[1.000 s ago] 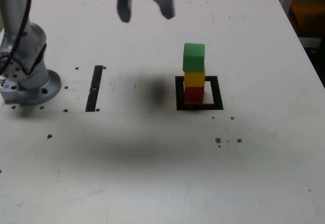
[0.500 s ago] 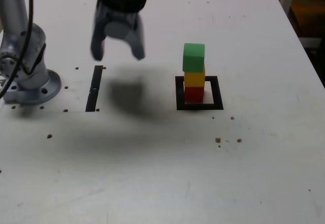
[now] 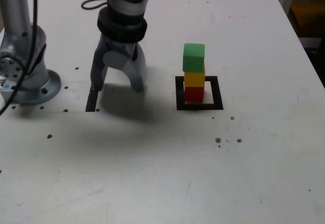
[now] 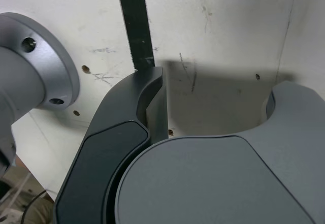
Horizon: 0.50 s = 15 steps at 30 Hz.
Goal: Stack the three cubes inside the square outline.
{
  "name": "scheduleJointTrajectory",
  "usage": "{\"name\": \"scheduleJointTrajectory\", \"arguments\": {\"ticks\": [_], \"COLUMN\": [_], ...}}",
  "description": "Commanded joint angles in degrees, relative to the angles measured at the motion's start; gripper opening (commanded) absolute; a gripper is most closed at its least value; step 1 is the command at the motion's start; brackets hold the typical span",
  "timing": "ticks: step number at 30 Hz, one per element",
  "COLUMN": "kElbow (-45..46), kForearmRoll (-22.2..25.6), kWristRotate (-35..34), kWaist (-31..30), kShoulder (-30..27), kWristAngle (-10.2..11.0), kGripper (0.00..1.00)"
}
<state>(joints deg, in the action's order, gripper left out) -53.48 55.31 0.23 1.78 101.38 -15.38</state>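
Note:
In the exterior view the three cubes stand as one tower inside the square outline [image 3: 219, 92]: the red cube [image 3: 193, 94] at the base, the yellow cube [image 3: 194, 77] on it, the green cube [image 3: 193, 57] on top, slightly askew. My gripper [image 3: 117, 86] hangs low over the table to the exterior view's left of the tower, well apart from it. Its jaws stand open and nothing is between them. The wrist view shows only the gripper [image 4: 216, 89] over bare table; no cube appears there.
A straight black strip [image 3: 95, 88] lies on the table beside the gripper's left finger, also seen as the black strip [image 4: 134, 23] in the wrist view. The arm's grey round base [image 3: 30, 76] stands at the exterior view's left. Small holes dot the white table [image 3: 162, 173].
The gripper has come down from the top of the exterior view and shifted left, away from the tower, ending low beside the black strip. The tower has not moved.

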Motion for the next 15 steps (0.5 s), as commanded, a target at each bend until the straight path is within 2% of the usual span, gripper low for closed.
{"name": "scheduleJointTrajectory", "arguments": {"ticks": [1,15], "kElbow": [0.87,2.93], "kForearmRoll": [-1.12,-3.92], "kWristRotate": [0.76,1.44], "kWaist": [-0.11,-0.11], "kShoulder": [0.44,0.35], "kWristAngle": [-0.51,-0.79], "kGripper": [0.75,0.75]}}
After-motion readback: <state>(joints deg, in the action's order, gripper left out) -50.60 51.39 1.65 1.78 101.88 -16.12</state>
